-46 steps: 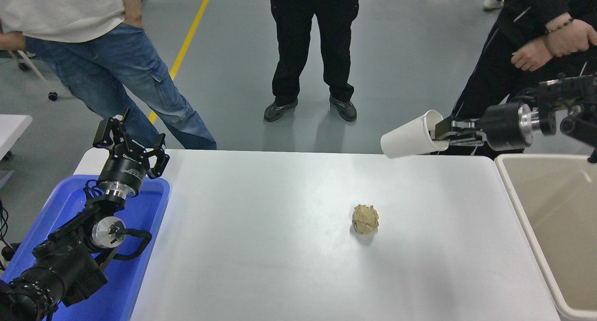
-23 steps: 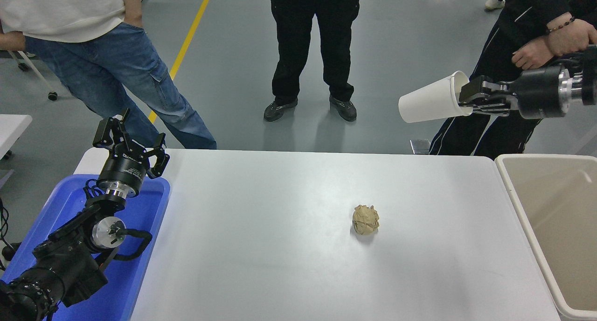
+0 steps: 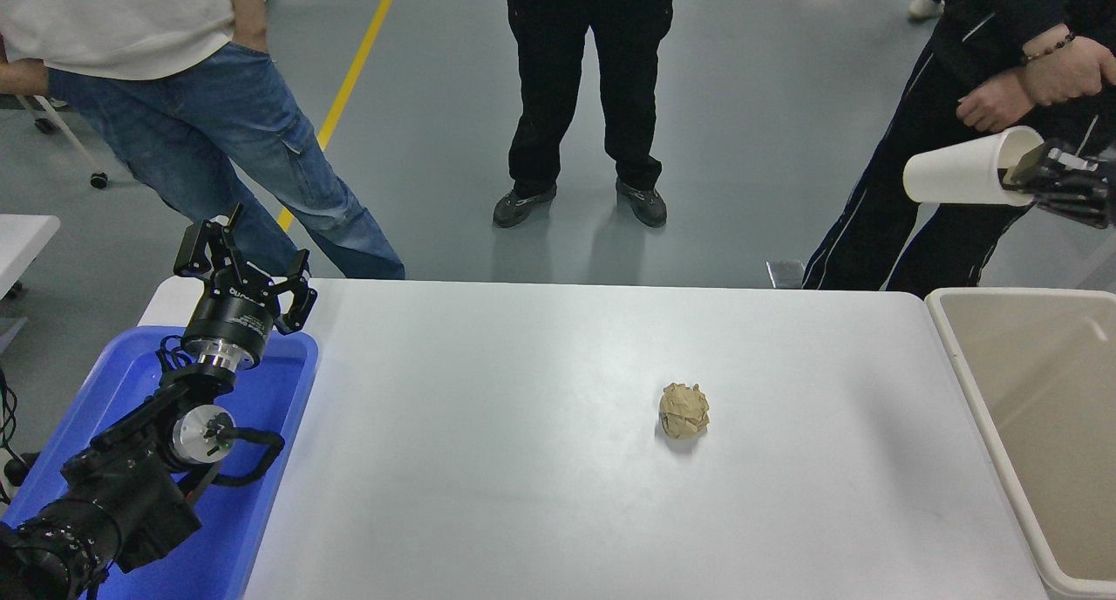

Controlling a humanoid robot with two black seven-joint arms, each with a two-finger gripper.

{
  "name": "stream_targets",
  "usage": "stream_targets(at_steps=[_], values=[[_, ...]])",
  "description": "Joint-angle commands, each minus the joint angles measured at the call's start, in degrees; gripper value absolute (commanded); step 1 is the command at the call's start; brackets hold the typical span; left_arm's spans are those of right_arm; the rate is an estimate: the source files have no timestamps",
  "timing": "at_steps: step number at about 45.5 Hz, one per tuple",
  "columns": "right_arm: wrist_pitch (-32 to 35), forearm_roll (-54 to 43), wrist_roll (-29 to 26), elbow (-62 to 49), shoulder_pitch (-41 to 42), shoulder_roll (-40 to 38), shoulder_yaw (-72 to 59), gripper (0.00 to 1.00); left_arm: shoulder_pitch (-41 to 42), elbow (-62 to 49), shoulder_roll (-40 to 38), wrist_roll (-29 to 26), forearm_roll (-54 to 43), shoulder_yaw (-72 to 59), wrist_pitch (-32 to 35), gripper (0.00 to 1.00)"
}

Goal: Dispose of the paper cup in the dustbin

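Observation:
The white paper cup hangs on its side high at the right edge, its base pointing left. My right gripper is shut on the cup's rim and holds it in the air beyond the table's far right corner, above and behind the far end of the beige dustbin. The dustbin stands against the table's right side and looks empty. My left gripper is parked at the lower left, open and empty, above the blue bin.
A crumpled tan paper ball lies on the white table, right of centre. A blue plastic bin stands at the left edge under my left arm. Three people stand beyond the far edge; one's hands are close above the cup.
My right gripper has carried the cup up and to the right, from above the table's far right corner to the picture's right edge. The left arm and paper ball have not moved.

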Motion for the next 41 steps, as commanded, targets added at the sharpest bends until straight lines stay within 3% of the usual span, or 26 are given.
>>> stream_targets(at_steps=[1, 12, 23, 32, 41], values=[[-0.8, 6.6, -7.1, -11.8, -8.8, 0.7, 0.1, 0.0, 0.0, 0.0, 0.0, 0.0, 0.0, 0.0, 0.0, 1.0], [-8.5, 11.2, -23.7, -12.5, -12.7, 0.8, 0.2, 0.0, 0.0, 0.0, 0.0, 0.0, 0.0, 0.0, 0.0, 1.0], [-16.0, 14.0, -35.2, -12.5, -17.2, 3.7, 0.3, 0.0, 0.0, 0.0, 0.0, 0.0, 0.0, 0.0, 0.1, 1.0], [-22.5, 16.2, -41.6, -12.5, -20.9, 8.1, 0.3, 0.0, 0.0, 0.0, 0.0, 0.0, 0.0, 0.0, 0.0, 1.0], [-26.1, 18.2, -43.1, -12.5, -24.2, 13.3, 1.9, 0.0, 0.0, 0.0, 0.0, 0.0, 0.0, 0.0, 0.1, 1.0]])
